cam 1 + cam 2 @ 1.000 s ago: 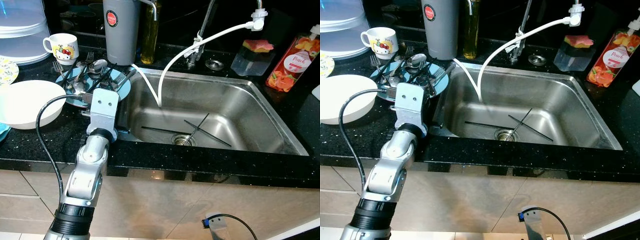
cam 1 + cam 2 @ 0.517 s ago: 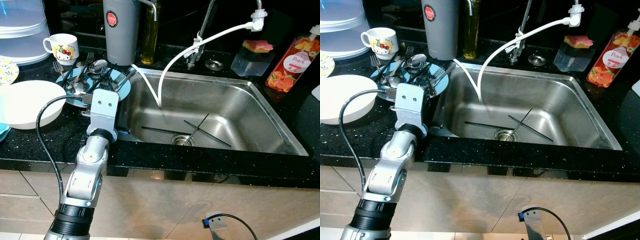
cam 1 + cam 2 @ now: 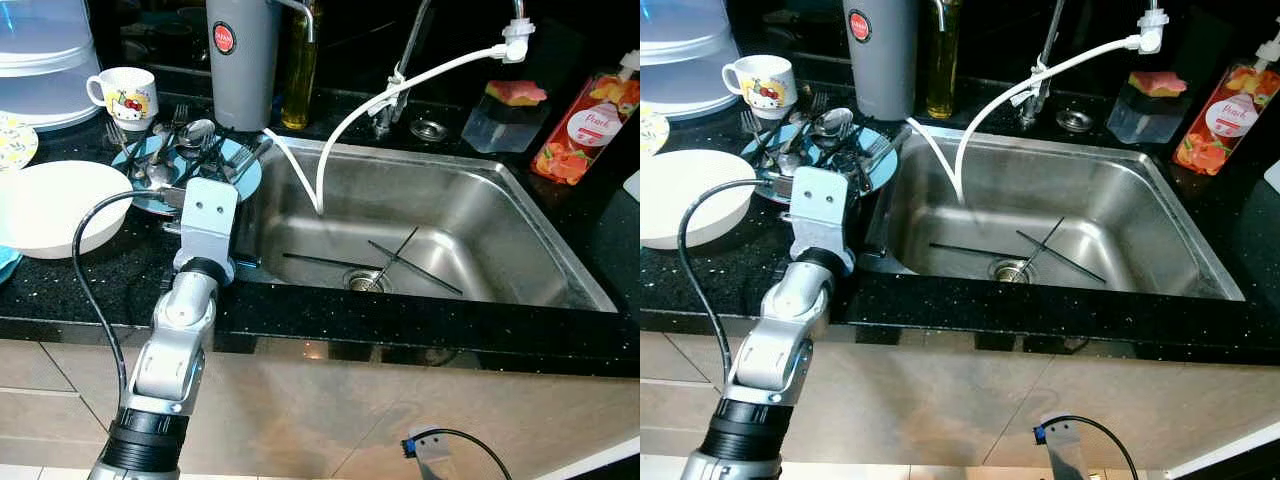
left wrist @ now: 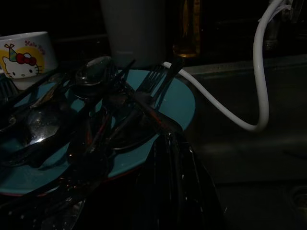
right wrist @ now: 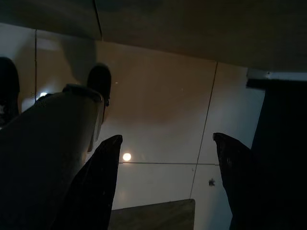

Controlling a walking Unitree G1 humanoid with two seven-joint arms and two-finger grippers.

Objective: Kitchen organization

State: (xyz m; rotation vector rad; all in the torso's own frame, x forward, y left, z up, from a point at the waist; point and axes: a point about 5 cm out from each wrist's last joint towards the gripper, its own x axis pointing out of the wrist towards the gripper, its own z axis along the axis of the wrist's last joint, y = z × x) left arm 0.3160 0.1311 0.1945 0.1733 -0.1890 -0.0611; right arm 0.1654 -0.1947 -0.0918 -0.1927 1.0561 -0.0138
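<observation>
my left gripper (image 4: 168, 143) sits at the near right rim of the blue plate (image 3: 244, 165), on the black counter (image 3: 100, 270) just left of the sink (image 3: 520, 215). in the left wrist view its dark fingers look drawn close together at the plate edge, low against the cutlery, but it's too dark there; i cannot tell if they've got hold of anything. the cutlery pile (image 3: 190, 140) of spoons and forks lies fanned across the plate, long axes mostly running from the near left toward the far right, with fork tines (image 4: 154, 74) pointing at the grey canister (image 3: 240, 60) and the sink's far left corner. handles hang over the plate's left rim.

the white bowl (image 3: 50, 205) is just left of the plate, near the counter's front edge. the cartoon mug (image 3: 125, 92) stands behind the plate, toward the back edge. the oil bottle (image 3: 298, 70) is just beside the canister. a white hose (image 3: 340, 130) arcs from the faucet into the sink. three chopsticks (image 3: 400, 262) lie crossed by the drain. open room is over the sink basin, tight on the plate's left and back.

my right gripper (image 5: 165, 158) hangs by the floor, fingers spread wide, holding nothing.
</observation>
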